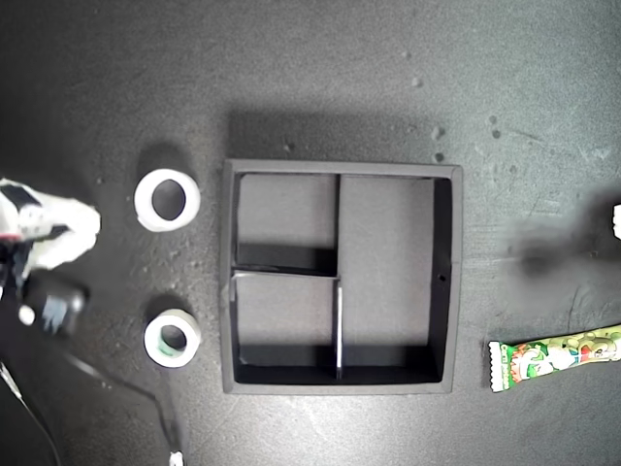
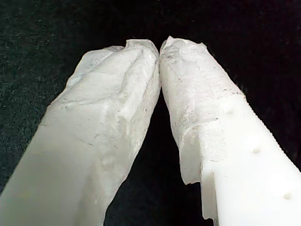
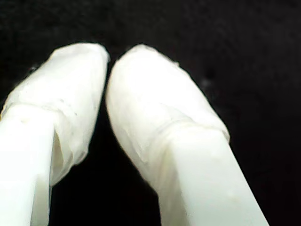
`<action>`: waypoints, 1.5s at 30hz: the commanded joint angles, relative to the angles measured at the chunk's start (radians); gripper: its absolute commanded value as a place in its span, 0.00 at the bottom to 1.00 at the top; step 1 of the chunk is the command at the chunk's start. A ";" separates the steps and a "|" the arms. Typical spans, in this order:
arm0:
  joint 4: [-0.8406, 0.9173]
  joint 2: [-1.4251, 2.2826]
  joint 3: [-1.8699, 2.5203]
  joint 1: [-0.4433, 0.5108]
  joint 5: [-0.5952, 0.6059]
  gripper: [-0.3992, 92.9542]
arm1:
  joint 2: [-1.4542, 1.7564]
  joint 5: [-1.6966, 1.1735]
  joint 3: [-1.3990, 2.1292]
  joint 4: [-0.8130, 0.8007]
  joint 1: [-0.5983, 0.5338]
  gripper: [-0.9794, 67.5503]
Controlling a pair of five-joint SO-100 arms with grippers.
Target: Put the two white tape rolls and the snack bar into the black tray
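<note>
The black tray [image 1: 456, 282] sits mid-table with nothing in its three compartments. Both white tape rolls lie to the exterior view's left of it: the larger one [image 1: 142, 202] further back, the smaller one [image 1: 153, 342] with a greenish core nearer the front. The snack bar [image 1: 553, 356] lies at the exterior view's right, beyond the tray's front corner. My first gripper [image 2: 160, 47] is shut, tips touching, over bare black surface. My second gripper [image 3: 109, 59] is also shut on nothing. The wrist views do not show which arm is which.
An arm with a white gripper [image 1: 58, 233] stands at the exterior view's left edge, beside the tape rolls. A white sliver of another arm [image 1: 616, 219] shows at that view's right edge. A thin cable [image 1: 126, 388] trails along the front left.
</note>
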 commanded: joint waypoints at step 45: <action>-0.221 -1.339 -0.994 0.060 0.397 0.22 | -0.370 -1.002 -0.624 -0.698 0.021 0.01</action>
